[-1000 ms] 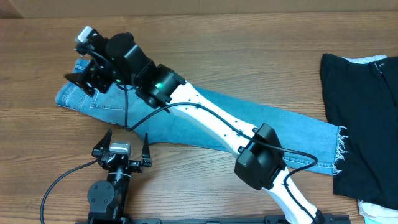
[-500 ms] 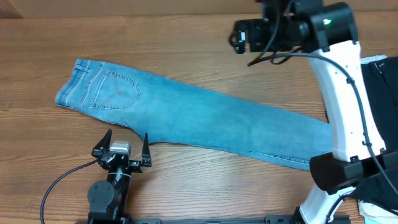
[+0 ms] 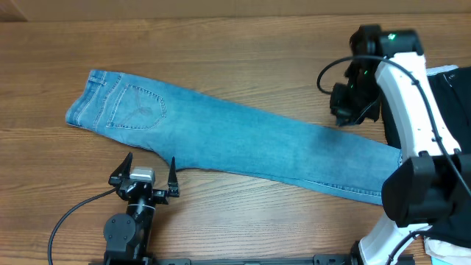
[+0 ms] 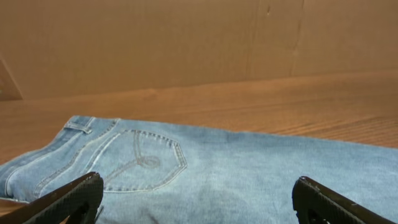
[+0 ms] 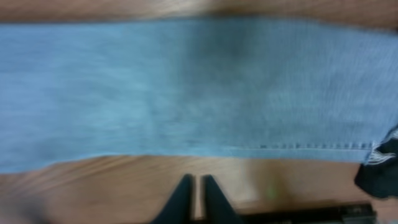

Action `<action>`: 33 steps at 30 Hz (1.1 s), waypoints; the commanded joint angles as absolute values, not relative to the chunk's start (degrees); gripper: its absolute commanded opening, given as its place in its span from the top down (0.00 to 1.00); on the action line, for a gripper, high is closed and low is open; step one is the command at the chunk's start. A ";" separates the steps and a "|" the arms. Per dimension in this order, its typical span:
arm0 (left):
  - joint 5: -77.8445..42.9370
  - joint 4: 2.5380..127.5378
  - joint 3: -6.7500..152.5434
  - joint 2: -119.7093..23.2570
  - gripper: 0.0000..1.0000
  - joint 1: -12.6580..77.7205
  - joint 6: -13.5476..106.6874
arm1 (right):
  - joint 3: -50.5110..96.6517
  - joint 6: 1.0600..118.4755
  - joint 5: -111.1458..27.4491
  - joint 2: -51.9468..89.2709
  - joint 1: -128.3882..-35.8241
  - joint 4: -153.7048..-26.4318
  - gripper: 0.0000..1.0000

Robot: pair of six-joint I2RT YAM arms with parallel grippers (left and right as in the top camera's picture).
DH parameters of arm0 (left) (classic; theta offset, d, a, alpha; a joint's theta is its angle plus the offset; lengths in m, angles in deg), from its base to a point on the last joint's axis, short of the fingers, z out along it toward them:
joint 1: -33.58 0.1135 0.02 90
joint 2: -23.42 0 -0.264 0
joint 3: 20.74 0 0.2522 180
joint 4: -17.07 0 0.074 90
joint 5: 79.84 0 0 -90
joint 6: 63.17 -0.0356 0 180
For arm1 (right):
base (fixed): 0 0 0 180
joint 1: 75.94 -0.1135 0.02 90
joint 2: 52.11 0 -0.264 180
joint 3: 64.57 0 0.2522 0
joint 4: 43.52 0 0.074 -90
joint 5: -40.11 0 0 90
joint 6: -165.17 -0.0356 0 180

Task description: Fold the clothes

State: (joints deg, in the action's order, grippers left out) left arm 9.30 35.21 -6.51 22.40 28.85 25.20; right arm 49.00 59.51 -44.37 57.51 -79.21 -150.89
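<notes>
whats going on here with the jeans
Two robot arms are set up to fold a pair of light blue jeans, which lies flat and stretched out across the wooden table, already folded in half lengthwise. The right gripper hovers shut and empty beside the leg, toward the hem end, near a black garment. The left gripper sits wide open by the waistband end, holding nothing.
</notes>
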 commanded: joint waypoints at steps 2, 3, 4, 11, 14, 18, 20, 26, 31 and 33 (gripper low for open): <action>9.10 35.19 -6.71 22.75 0.00 29.11 25.73 | 32.72 54.57 -44.92 56.59 -79.12 -137.38 0.96; 9.10 35.19 -6.71 22.75 0.00 29.11 25.73 | 29.77 53.84 -44.70 56.59 -79.12 -133.71 0.96; 9.10 35.21 -6.71 22.75 0.00 29.11 25.73 | 27.85 53.65 -44.68 56.59 -79.12 -131.08 0.96; 9.10 35.19 -6.71 22.75 0.00 29.11 25.73 | 15.26 52.16 -43.41 56.66 -79.14 -114.12 0.96; 9.10 35.19 -6.71 22.75 0.00 29.11 25.73 | 10.60 49.54 -43.39 56.66 -79.19 -108.05 0.96; 9.10 35.19 -6.71 22.75 0.00 29.11 25.73 | 8.26 49.39 -43.48 59.31 -79.19 -100.59 0.96; 9.10 35.21 -6.71 22.75 0.00 29.11 25.73 | 8.28 49.43 -43.48 61.45 -79.19 -98.06 0.96; 9.10 35.19 -6.71 22.75 0.00 29.11 25.73 | 9.70 50.09 -44.94 66.21 -79.19 -84.83 0.96; 9.10 35.21 -6.71 22.75 0.00 29.11 25.73 | 10.14 50.06 -44.96 66.21 -79.19 -68.31 0.96; 9.10 35.19 -6.71 22.75 0.00 29.11 25.73 | 10.23 50.11 -44.94 66.21 -79.19 -64.77 0.96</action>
State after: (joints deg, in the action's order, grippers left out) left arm 9.28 35.19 -6.51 22.40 28.85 25.20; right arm 12.48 49.71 -40.05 62.06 -79.14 -66.08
